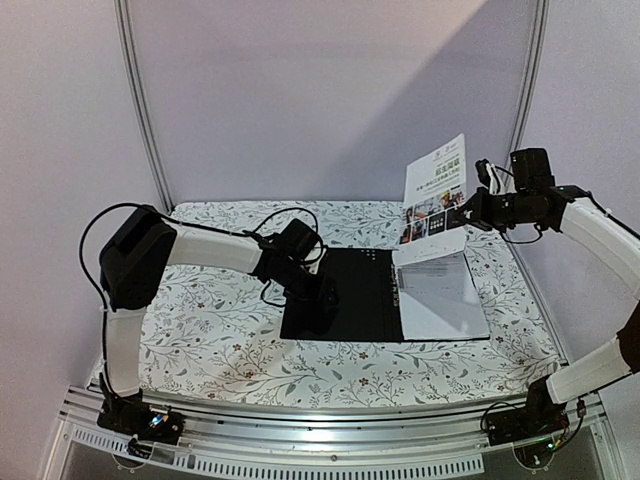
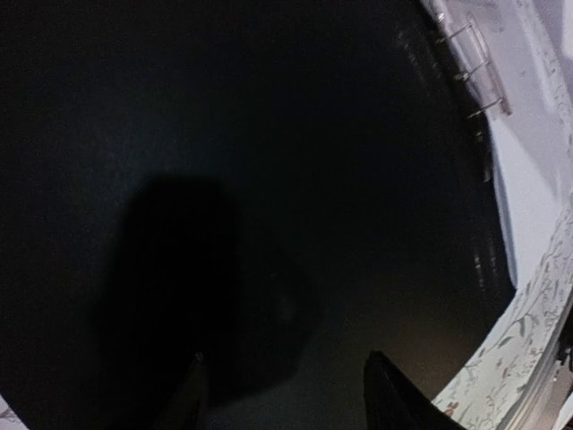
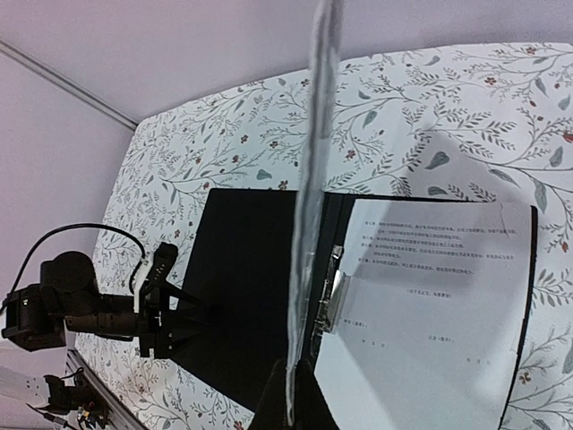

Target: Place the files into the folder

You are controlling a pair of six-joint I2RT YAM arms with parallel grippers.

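Right gripper [image 1: 478, 208] is pinching the brochure sheet [image 1: 435, 195] by its edge; light, floppy, probably slick. Left gripper [image 2: 285, 358] is hovering, jaws parted, over the folder [image 1: 350, 285].

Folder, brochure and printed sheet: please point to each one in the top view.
folder [image 1: 360, 300], top view, its black left inside.
brochure [image 1: 434, 185], top view, its upper half.
printed sheet [image 1: 445, 300], top view, its middle.

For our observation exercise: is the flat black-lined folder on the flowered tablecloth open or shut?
Open: the flat black-lined folder lies spread, both black inner halves facing up, a white printed sheet resting on its right half.
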